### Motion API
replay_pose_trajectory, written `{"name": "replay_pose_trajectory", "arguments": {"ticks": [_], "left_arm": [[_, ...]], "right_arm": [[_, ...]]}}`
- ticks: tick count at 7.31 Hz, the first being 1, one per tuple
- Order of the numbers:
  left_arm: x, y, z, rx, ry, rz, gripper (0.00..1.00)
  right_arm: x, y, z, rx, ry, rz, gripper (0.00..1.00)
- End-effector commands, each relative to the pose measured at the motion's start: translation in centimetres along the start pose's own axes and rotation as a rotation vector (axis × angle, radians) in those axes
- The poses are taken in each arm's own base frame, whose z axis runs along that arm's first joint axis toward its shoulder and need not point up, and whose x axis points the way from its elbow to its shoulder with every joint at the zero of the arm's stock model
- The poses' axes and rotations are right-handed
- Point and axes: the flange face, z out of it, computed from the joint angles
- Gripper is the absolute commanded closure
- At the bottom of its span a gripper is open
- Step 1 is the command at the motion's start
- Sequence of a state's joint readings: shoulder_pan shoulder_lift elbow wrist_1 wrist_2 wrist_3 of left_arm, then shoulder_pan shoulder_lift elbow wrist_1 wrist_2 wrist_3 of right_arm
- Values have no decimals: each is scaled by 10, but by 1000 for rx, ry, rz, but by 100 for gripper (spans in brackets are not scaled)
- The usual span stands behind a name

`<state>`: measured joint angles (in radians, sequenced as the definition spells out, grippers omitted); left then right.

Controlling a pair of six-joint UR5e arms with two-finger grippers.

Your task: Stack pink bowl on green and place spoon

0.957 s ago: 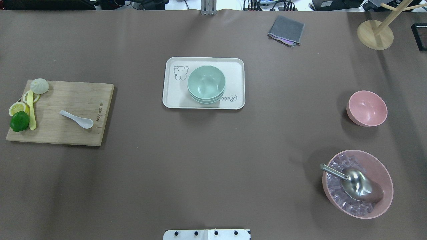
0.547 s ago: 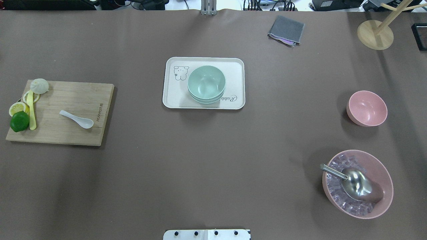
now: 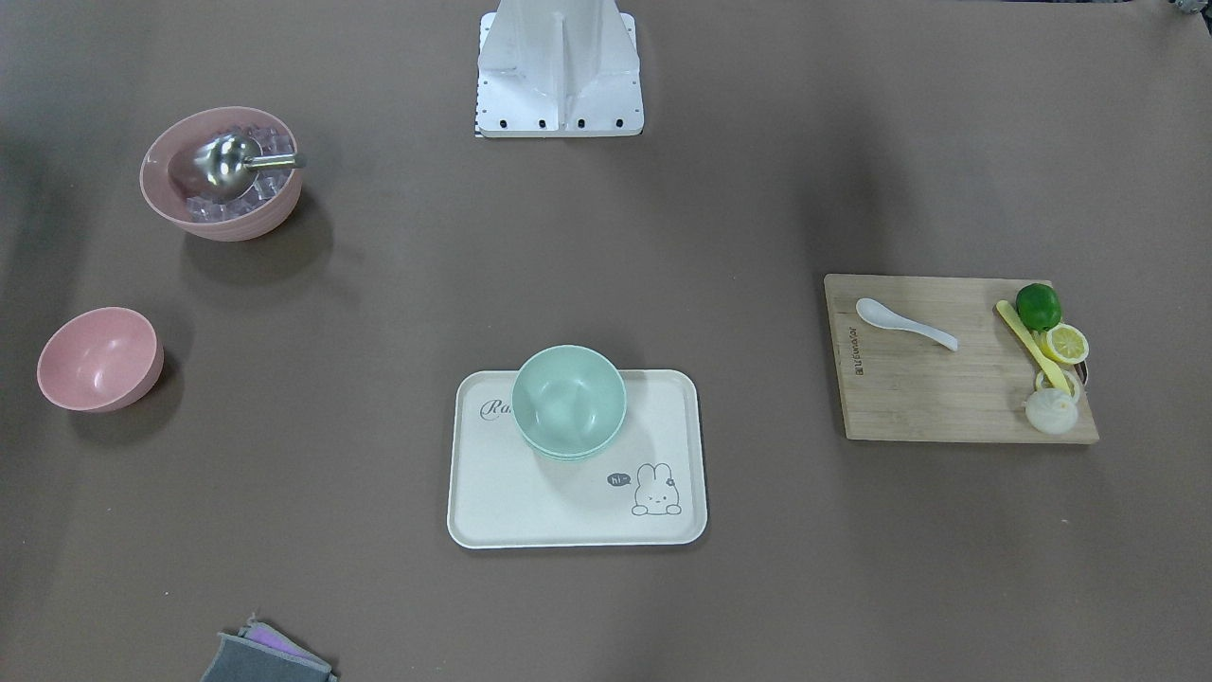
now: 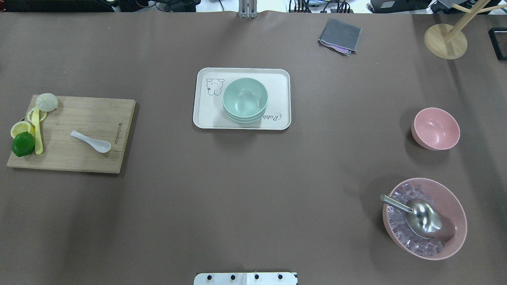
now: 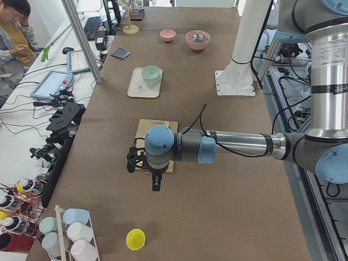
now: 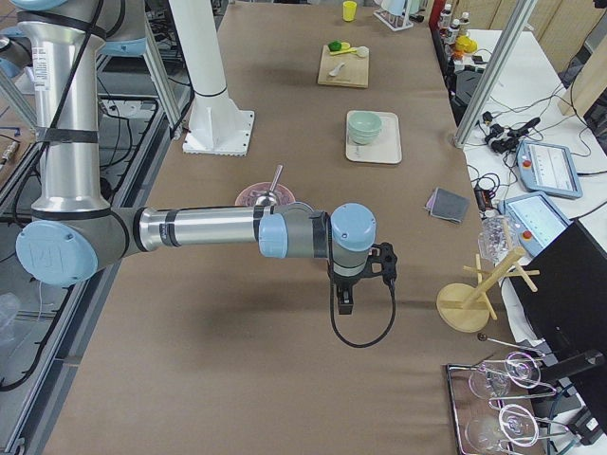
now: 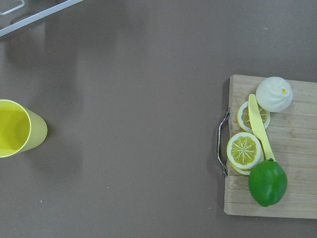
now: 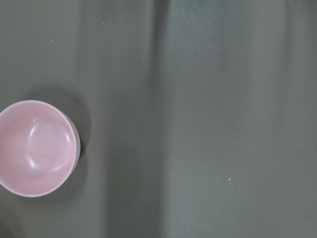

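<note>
At the left of the overhead view, the cutting board [image 4: 87, 114] carries the white spoon [image 4: 92, 141], which lies flat with its handle pointing to the upper left. It is apart from the lime [image 4: 23, 144] and the lemon slices crowded along the board's left edge, so there looks to be room for a grasp from above. In the middle, the tray [image 4: 206, 118] holds the green bowl [image 4: 245, 99], mouth up. It seems to top a small nested stack, so it is ready to take another bowl. At the right, the pink bowl [image 4: 435, 128] sits alone on the counter [image 4: 253, 190], open side up and well apart from the tray. Below it, the larger pink bowl [image 4: 455, 202], holding ice and a metal scoop [image 4: 424, 217], is probably no part of this job.

Neither arm enters the overhead or front-facing views. In the side views, the left arm [image 5: 179, 147] hangs above the counter near the board's end, and the right arm [image 6: 285, 232] hangs over bare counter. The right wrist camera catches the pink bowl at its left edge, so each arm appears parked on the side of the thing it will likely fetch. The left jaws and right jaws are wide open. No object is visibly held.

Against the earlier overhead pictures, nothing differs. The bowls, spoon and tray lie exactly where they did, so the task has not begun.
</note>
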<state>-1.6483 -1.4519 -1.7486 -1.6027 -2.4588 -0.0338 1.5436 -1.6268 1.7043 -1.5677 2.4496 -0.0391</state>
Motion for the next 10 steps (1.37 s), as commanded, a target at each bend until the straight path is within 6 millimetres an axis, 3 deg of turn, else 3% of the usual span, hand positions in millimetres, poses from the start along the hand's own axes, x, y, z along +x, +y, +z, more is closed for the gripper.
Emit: {"name": "replay_pose_trajectory", "arguments": {"ticks": [1,4,6,8,10], "left_arm": [[-1,6,3,-8,24,-10,2],[2,4,4,5,26,-34,2],[4,2,1,18,25,-21,2],[4,2,1,24,25,-13,2],[4,2,1,24,27,-13,2]], "right_arm": [[-36,0,36,-14,-43,9,0],[-86,11,110,-3,39,7,1],[-112,2,156,2,70,45,2],[-116,-11,161,35,48,65,6],[-115,-38,183,16,54,131,8]]}}
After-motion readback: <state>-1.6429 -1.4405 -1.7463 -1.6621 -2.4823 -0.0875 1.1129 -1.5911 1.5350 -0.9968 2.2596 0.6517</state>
